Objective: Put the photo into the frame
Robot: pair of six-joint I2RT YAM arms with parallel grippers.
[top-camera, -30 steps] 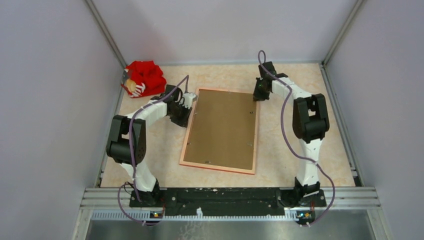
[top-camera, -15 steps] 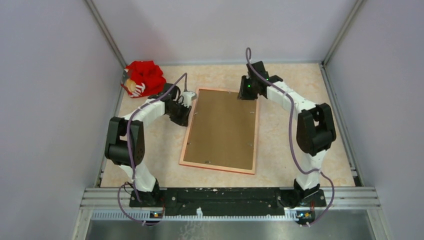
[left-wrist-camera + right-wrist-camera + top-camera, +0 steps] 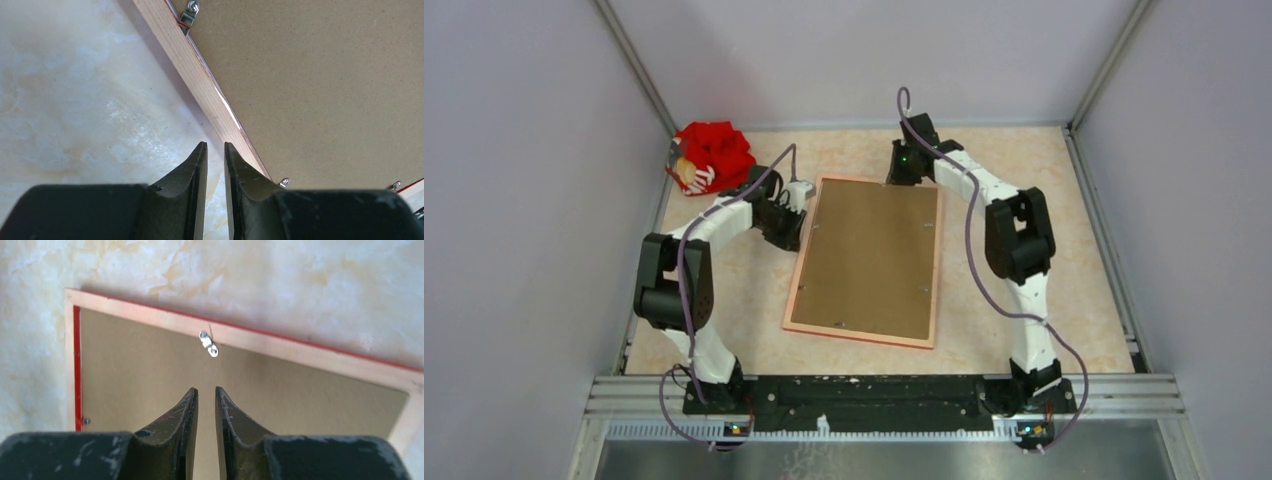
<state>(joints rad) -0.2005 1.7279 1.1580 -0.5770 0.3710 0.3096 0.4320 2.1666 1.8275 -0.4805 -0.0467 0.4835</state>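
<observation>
Just changed: the right gripper swept along the far rail of the frame, from the 1 o'clock corner towards 12 o'clock, and now hung over the top edge.
What that meant: judged from its aim, it was lining up on the small metal turn clip seen just beyond its fingertips; locking the back looked like the step in hand.
Right claw: nearly closed, only a thin slit between the jaws, nothing in it, not yet touching the clip.
Left claw: the left gripper was likewise all but closed and empty, its tips just beside the frame's left rail at about 10 o'clock.
Left arm against the earlier frame: no shift to speak of; it kept the same post.
Frame: it lay face down at the middle of the table, pale wood back up, a red line showing along its edges.
Backing panel: the brown backing panel sat inside the frame and had not moved.
Photo: not visible in any view; whether it lay under the panel could not be told.
Bystander: a red bundle sat at the table's 10 o'clock corner, well apart from the work.
</observation>
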